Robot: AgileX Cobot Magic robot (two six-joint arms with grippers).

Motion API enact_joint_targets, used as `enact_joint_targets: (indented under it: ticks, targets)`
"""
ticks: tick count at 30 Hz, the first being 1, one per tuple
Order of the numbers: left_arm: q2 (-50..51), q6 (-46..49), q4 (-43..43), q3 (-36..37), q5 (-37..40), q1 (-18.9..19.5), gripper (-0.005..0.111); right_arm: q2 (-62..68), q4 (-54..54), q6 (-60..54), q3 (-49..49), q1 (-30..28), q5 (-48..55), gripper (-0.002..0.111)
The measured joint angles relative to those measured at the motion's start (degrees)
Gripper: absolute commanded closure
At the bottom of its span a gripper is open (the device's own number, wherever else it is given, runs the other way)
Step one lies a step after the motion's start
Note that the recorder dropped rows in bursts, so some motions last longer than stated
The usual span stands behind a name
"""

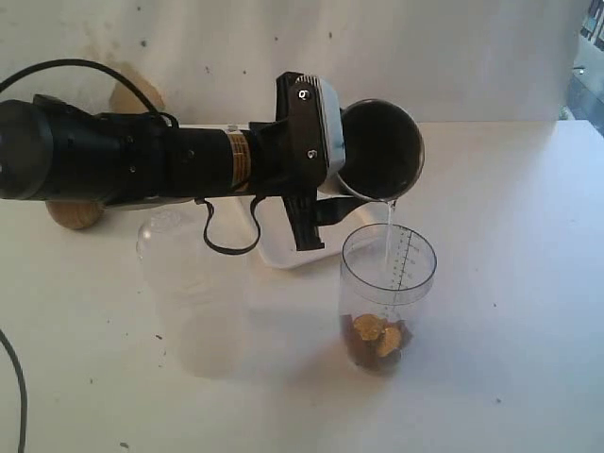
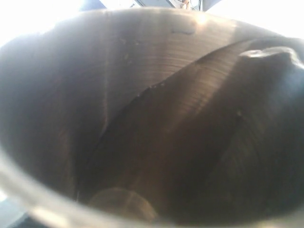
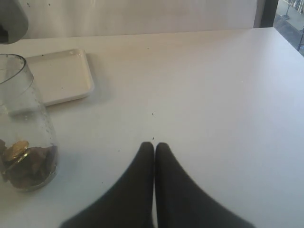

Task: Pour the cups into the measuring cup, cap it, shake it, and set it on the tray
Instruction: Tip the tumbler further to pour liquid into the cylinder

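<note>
- Steel cup (image 1: pixel 382 146) held off the table (image 1: pixel 510 283), tipped on its side, mouth facing the ext. cam, lip lowest.
- L gripper (image 1: pixel 342 151) clamped on the steel cup; fingers mostly hidden behind the cup and the wrist housing.
- L wrist cam: mostly the cup's brushed inner wall (image 2: pixel 142 118). A curved edge crosses it; can't tell if that is liquid.
- Thin clear stream (image 1: pixel 388 241) falls from the lip into the measuring cup (image 1: pixel 389 283).
- Lip sits just above the measuring cup's rim, apart from it.
- Measuring cup upright on the table, directly under the steel cup, printed scale (image 1: pixel 408 255) on its right side in the ext. view.
- Brown and gold bits (image 1: pixel 377 338) heaped in its base; also seen from the R wrist cam (image 3: pixel 26 161) through the clear wall (image 3: pixel 23 118).
- Tray (image 1: pixel 278 253) flat on the table just behind the measuring cup, partly hidden by the L arm; R wrist cam shows its rim (image 3: pixel 90 85).
- Frosted container (image 1: pixel 193 293) upright, left of the measuring cup, apart from it, beneath the L arm.
- Wood cup (image 1: pixel 74 215) far left, mostly hidden behind the arm; only its upper and lower parts show.
- R gripper (image 3: pixel 154 156): fingers pressed together, nothing between them, over bare table, near the measuring cup but apart. Not seen in the ext. view.
</note>
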Motion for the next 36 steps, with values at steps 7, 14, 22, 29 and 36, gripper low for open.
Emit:
enact_joint_targets:
  ticks: [7,14,22,29,36]
  targets:
    - [0.0,3.68,0.0,0.0,0.0,0.0,0.107,0.0,0.0,0.0,0.0,0.0,0.0,0.108]
    - [0.0,7.77,0.0,0.0,0.0,0.0,0.107,0.0,0.0,0.0,0.0,0.0,0.0,0.108]
    - [0.0,12.58,0.0,0.0,0.0,0.0,0.107,0.0,0.0,0.0,0.0,0.0,0.0,0.108]
    - [0.0,15.9,-0.22,-0.34,0.23,0.0,0.107,0.0,0.0,0.0,0.0,0.0,0.0,0.108]
    - [0.0,22.57,-0.43,-0.45,0.33,0.0,0.107,0.0,0.0,0.0,0.0,0.0,0.0,0.108]
